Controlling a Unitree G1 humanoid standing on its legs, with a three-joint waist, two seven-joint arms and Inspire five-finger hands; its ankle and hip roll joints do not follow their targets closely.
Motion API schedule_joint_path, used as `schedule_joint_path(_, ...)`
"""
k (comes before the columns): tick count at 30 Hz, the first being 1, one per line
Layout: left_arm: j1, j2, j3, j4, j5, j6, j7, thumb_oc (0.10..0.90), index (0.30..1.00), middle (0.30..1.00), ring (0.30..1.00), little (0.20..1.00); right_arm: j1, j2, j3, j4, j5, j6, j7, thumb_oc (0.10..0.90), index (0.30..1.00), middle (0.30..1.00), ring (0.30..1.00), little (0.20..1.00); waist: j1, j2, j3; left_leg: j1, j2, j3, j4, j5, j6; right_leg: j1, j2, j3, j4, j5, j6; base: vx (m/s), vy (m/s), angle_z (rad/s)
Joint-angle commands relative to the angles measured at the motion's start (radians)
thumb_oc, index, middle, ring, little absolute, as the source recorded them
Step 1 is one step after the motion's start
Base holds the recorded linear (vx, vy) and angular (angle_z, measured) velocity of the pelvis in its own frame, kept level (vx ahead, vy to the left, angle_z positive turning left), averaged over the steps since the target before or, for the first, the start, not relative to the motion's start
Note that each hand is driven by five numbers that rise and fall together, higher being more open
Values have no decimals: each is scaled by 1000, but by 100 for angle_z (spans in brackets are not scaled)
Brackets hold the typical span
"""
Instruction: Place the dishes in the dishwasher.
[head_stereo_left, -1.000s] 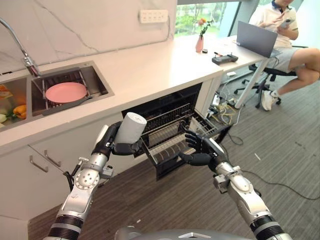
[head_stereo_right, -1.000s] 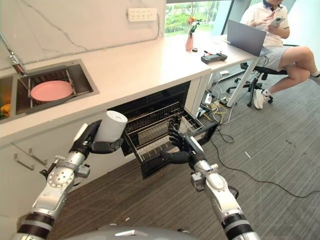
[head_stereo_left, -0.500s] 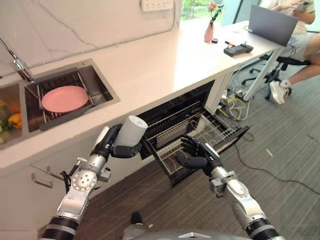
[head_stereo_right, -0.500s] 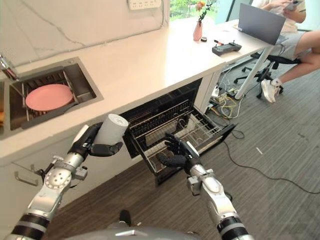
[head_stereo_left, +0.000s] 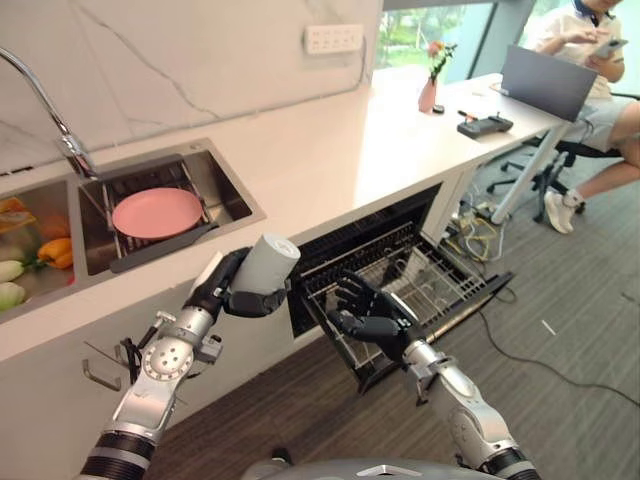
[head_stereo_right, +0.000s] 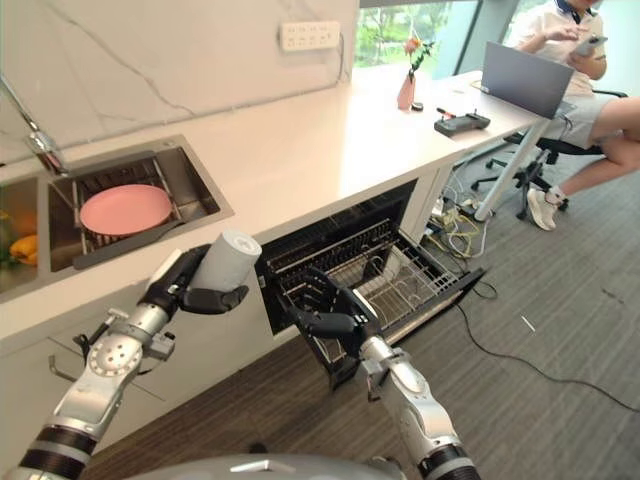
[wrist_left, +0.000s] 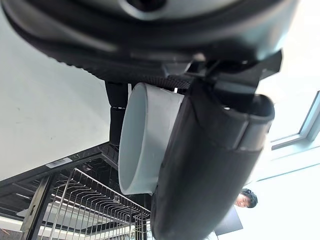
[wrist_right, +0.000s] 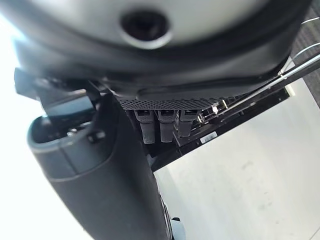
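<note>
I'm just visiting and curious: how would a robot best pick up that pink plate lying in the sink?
Probably by its rim. The pink plate lies flat on a rack in the sink, so a hand would likely come from above and pinch the edge, thumb on top, fingers underneath. The flat, thin face offers no other grip.

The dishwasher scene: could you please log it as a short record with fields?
left hand: curled round a white cup, held in front of the counter edge
right hand: fingers spread, at the front of the pulled-out rack
dishwasher: open, the rack's visible part bare
sink: holds a pink plate
</note>
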Motion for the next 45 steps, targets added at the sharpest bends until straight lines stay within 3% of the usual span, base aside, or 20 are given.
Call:
schedule_joint_path(1, -118, 5, 15, -95, -37, -103, 13, 400, 300, 300, 300, 300, -71, 1, -58, -140, 58, -81, 33, 800, 900, 900, 900, 900, 5, 12, -78, 0, 34, -14, 20, -44, -13, 38, 28, -25, -41, -25, 30, 168, -135, -10)
schedule_joint_path(6, -127, -28, 24, -89, -29, -95, 23, 400, 300, 300, 300, 300, -69, 4, -42, -170, 87, -74, 41, 800, 900, 900, 900, 900, -1, 23, -95, 25, 62, 17, 17, -41, -37, 63, 60, -18, -86, -55, 22, 69, -83, -13)
schedule_joint_path(14, -279, -97, -89, 5, 26, -92, 111, 400, 300, 300, 300, 300, -75, 44, 47, -248, 173, -70, -5, 800, 900, 900, 900, 900, -52, 41, -96, 46, 78, 63, 15, -35, -49, 47, 77, 18, -86, -63, 16, 30, -39, -18)
schedule_joint_path(17, -358, -117, -156, 78, 76, -83, 165, 400, 300, 300, 300, 300, -117, 61, 71, -270, 178, -87, -58, 800, 900, 900, 900, 900, -76, 54, -99, 57, 80, 84, 14, -37, -49, 40, 80, 35, -86, -62, 17, 22, -5, -19)
schedule_joint_path(23, -501, -199, -314, 199, 159, -47, 320, 400, 300, 300, 300, 300, -284, 152, 78, -276, 155, -162, -287, 800, 900, 900, 900, 900, -103, 84, -100, 58, 71, 122, 16, -42, -40, 1, 77, 70, -86, -36, 22, -2, 30, -27)
schedule_joint_path(33, -573, -263, -434, 284, 205, -14, 386, 400, 300, 300, 300, 300, -331, 211, 113, -251, 196, -183, -434, 800, 900, 900, 900, 900, -91, 91, -106, 46, 65, 105, 15, -34, -39, 5, 70, 47, -86, -20, 19, 1, 10, -3)
schedule_joint_path(41, -604, -305, -500, 313, 254, 5, 419, 400, 300, 300, 300, 300, -412, 307, 101, -186, 307, -243, -531, 800, 900, 900, 900, 900, -60, 83, -118, 27, 59, 67, 12, -29, -36, 10, 65, 20, -86, -16, 20, -5, 15, 12)
schedule_joint_path(42, -608, -307, -516, 309, 247, 12, 419, 400, 300, 300, 300, 300, -451, 343, 129, -254, 317, -276, -577, 800, 900, 900, 900, 900, -55, 82, -120, 24, 59, 65, 10, -28, -35, 10, 64, 20, -86, -11, 20, -12, 16, 24)
schedule_joint_path(44, -621, -318, -532, 310, 272, 10, 417, 400, 300, 300, 300, 300, -459, 324, 111, -160, 304, -249, -558, 800, 900, 900, 900, 900, -43, 78, -121, 17, 58, 52, 11, -26, -35, 12, 62, 8, -86, -13, 22, -18, 9, 16)
schedule_joint_path(45, -638, -318, -546, 299, 276, 8, 419, 400, 300, 300, 300, 300, -473, 355, 102, -140, 354, -273, -557, 800, 900, 900, 900, 900, -32, 76, -123, 13, 58, 44, 10, -24, -35, 12, 62, 3, -86, -14, 23, -14, 8, 14)
